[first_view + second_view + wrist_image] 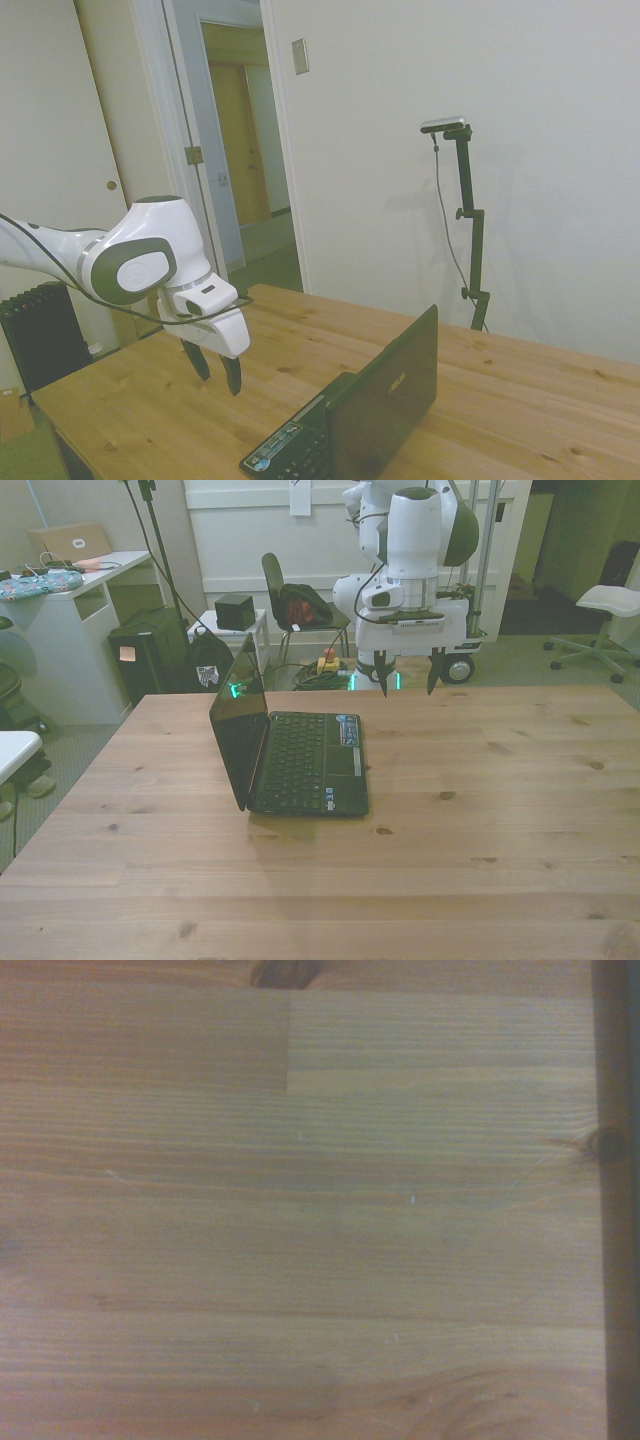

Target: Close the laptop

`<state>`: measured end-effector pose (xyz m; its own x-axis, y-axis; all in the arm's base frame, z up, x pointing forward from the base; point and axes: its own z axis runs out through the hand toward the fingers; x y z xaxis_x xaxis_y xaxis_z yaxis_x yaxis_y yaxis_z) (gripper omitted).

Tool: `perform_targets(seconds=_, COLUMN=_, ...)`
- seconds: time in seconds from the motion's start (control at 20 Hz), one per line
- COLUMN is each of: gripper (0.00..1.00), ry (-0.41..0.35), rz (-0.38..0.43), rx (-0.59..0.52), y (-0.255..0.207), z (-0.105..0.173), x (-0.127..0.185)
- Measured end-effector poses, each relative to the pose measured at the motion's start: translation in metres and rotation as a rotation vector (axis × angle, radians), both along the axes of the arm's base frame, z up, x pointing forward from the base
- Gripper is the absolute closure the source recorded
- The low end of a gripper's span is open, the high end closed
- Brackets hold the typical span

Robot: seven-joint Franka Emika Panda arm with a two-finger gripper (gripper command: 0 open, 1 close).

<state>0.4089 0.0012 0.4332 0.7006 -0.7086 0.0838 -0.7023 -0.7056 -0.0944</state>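
Hanging above the table (520, 810), the gripper (407, 673) points straight down with its two dark fingers (383, 676) spread wide and nothing between them. It touches nothing; in the side view the gripper (216, 368) hovers clear of the wood. Seen from the front, it sits near the table's far edge, at about two o'clock from the laptop (300, 755) and well apart from it.

That laptop is open, resting on the table toward the front view's left of centre. Its screen stands nearly upright, leaning slightly back, along the nine o'clock side of the keyboard in the front view, and the keys face three o'clock. Small coloured stickers show on the palm rest. From the side, the laptop (375, 400) shows its dark lid with a small pale logo, at roughly four o'clock from the gripper.

Only bare wood grain with a dark knot fills the wrist view of the table (300, 1210).
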Motion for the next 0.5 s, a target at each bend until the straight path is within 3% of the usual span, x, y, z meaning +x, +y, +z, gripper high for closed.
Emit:
perform_targets(seconds=0.15, gripper=0.00, ry=-0.010, rz=-0.006, rx=0.003, y=-0.001, z=0.005, x=0.005)
perform_targets(seconds=0.5, gripper=0.00, ry=-0.088, rz=-0.096, rx=0.000, y=-0.052, z=0.115, x=0.078)
